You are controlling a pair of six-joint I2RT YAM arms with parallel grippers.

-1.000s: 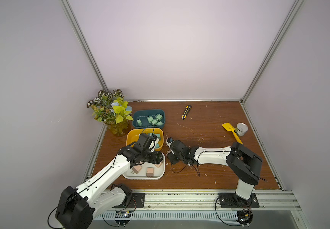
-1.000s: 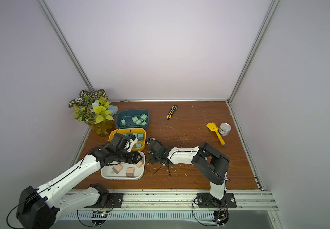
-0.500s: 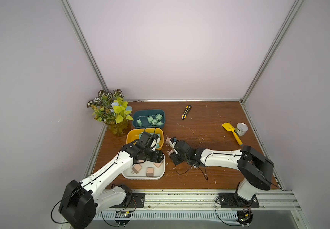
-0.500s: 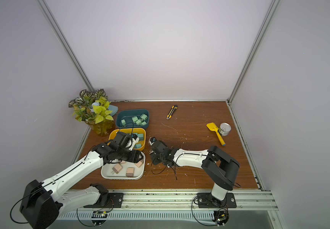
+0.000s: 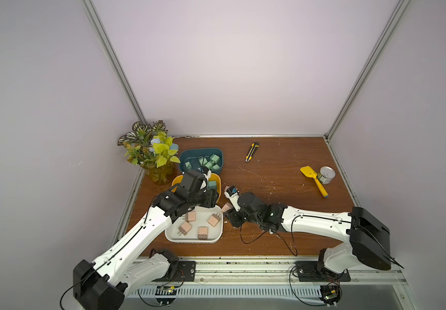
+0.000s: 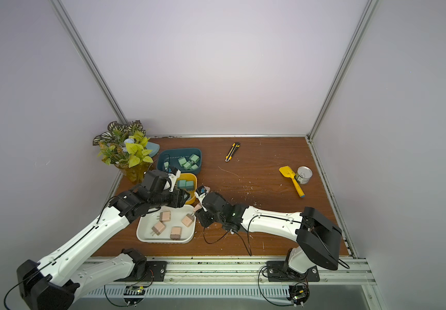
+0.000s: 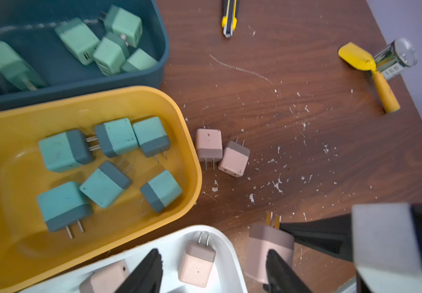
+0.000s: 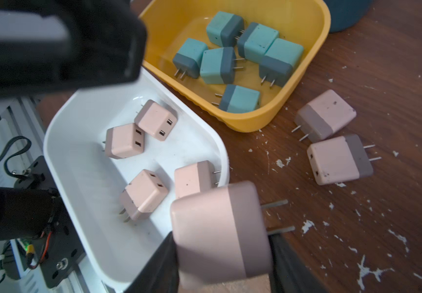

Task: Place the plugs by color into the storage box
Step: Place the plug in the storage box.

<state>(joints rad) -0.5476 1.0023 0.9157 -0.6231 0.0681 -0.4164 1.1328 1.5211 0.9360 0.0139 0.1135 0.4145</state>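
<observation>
A: Item held?
B: One pink plug, a matte rounded cube with two metal prongs, is clamped in the right gripper just beside the rim of the glossy white tray. Four alike are seen inside.
A: Left gripper?
B: Jaws are set apart, empty, above that tray. The can label is too blurred to be read.

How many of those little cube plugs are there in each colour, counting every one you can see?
Pink plugs: 7, one held by the right gripper
Teal-blue plugs: 6
Mint green plugs: 5 in sight
Total: 18
</observation>
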